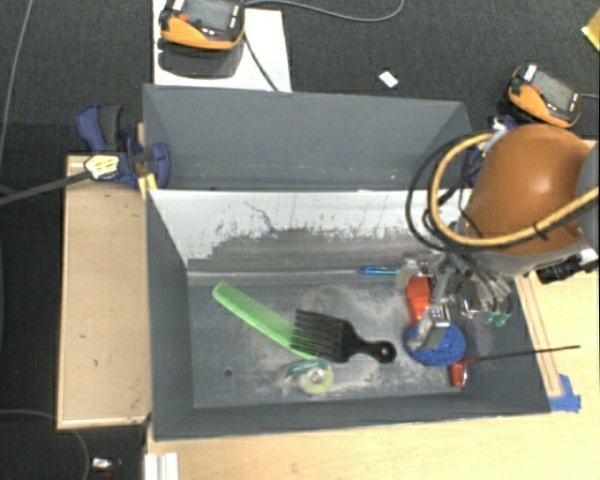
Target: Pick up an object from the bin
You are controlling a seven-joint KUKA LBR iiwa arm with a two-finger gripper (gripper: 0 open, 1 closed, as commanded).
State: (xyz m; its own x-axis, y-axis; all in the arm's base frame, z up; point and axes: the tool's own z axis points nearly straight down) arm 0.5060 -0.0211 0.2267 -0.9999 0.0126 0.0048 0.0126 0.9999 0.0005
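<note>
Pincer [434, 326] of mine hangs low at four o'clock in the bin [171, 309], over a blue round disc [439, 350]; open or shut, I cannot tell. Black brush [324, 336] and green comb [248, 311] lie at its nine o'clock.

1. dark carpeted floor [56, 56] all around, a black cable [42, 185] across it.
2. orange device [200, 23] on a white sheet [267, 52] at top.
3. pale wooden bench [375, 455] along the bottom.
</note>
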